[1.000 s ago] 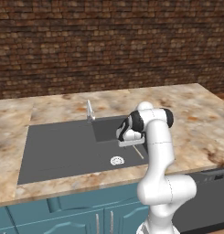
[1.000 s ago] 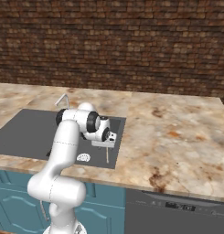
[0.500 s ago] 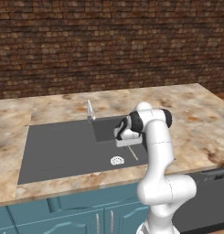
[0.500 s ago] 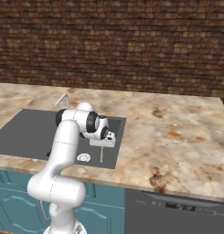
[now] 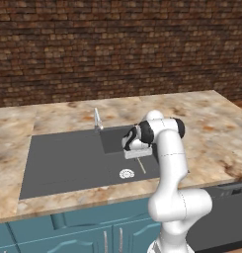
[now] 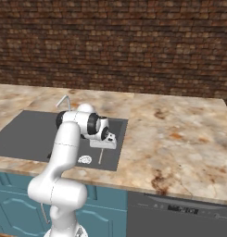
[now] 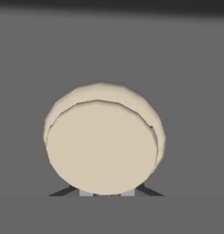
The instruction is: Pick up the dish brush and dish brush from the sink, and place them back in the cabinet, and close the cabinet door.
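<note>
Speckled tan stone makes up the counter [image 5: 53,121], which runs along under a dark brick wall [image 5: 117,44]. Set into its left part is the wide dark grey sink [image 5: 63,163], with a thin grey faucet [image 5: 98,118] standing at its back edge and a round silvery drain [image 5: 126,173] low on its floor, towards the right end. Just right of the drain the white arm [image 5: 169,168] bends over the basin, its hand reaching down into the right end of the sink. A thin pale stick, the handle of the dish brush [image 5: 141,165], slants down from under the hand beside the drain; from the right-hand camera the same stick [image 6: 100,156] hangs below the hand, right of the drain [image 6: 85,159]. Looking along the gripper [image 7: 106,192], a round cream disc, the brush's head [image 7: 102,144], sits right against the dark finger tips, with the grey sink floor [image 7: 186,68] behind it. The fingers are drawn in narrow and pinch the brush between them. Below the counter run teal cupboard fronts [image 5: 68,230], and further right a dark dishwasher panel [image 6: 179,215] sits under the stone
</note>
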